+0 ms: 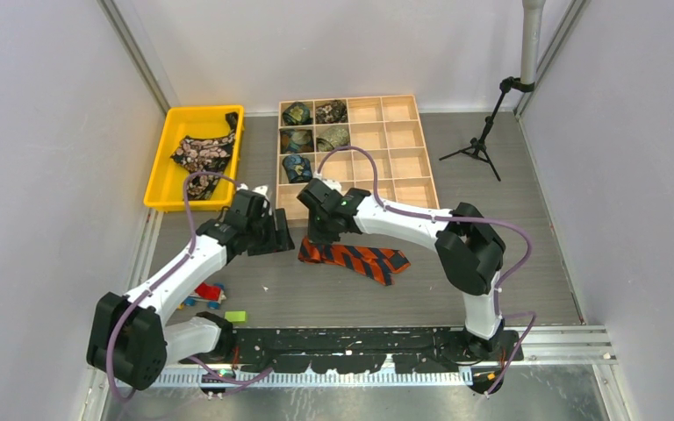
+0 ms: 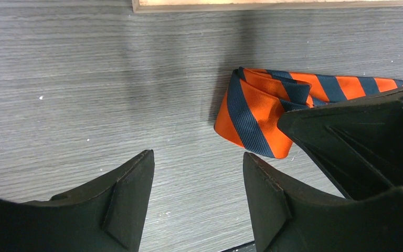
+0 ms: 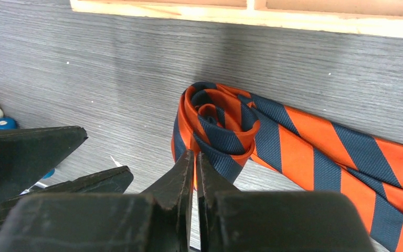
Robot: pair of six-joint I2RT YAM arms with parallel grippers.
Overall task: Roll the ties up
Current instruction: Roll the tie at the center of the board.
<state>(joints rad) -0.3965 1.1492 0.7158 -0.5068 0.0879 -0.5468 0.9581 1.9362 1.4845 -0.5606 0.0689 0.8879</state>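
Right gripper (image 3: 194,160), jaws nearly closed, is set against the coiled end of the striped tie (image 3: 304,152) on the table (image 1: 491,281). Left gripper (image 2: 198,178) is partly open just beside it. The loose coil could be unwound by a nudge. Five rolled ties (image 1: 297,113) are stored in the wooden tray (image 1: 404,149). A floral tie (image 1: 202,153) is left in the yellow bin (image 1: 160,180).

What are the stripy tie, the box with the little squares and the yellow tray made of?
The striped tie looks like woven fabric, maybe silk or polyester: fine ribbed weave, soft folds. The box looks like pale bare wood: light, matte edges. The yellow tray is probably plastic: smooth, even colour, rounded rim.
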